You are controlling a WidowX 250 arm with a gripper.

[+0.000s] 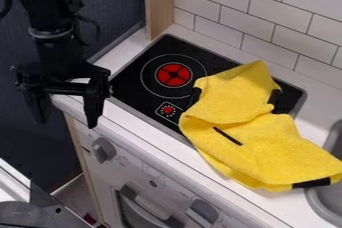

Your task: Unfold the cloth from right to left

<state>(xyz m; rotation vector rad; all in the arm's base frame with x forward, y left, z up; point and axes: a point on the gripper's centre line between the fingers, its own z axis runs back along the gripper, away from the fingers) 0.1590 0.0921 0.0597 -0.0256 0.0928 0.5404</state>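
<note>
fingers (pixel 93 106) were released, spread with a gap and nothing between them. the black two-finger gripper (pixel 67 121) hung at 9 o'clock in the camera view, just off the front edge of the white countertop (pixel 320 92), well apart from the cloth. open made sense there: no grip made, ready for a pinch.

the yellow fuzzy cloth with black patches (pixel 267 144) lay from about 2 to 4 o'clock, partly on the black glass hob (pixel 130 79), partly on the countertop. its peaked top sat at 2 o'clock; its low end, with the black end patch (pixel 311 183), reached the grey metal sink (pixel 324 204) at 4 o'clock. flat support under most of it probably kept it from sliding. folds crossed the middle, so it looked layered and rumpled, not spread.

step, as i read it: approach, unfolding not done. next likely move: over to the 4 o'clock side, pinch the upper layer only, carry it toward 9. risk: grabbing both layers would drag the lot instead of opening it.
</note>
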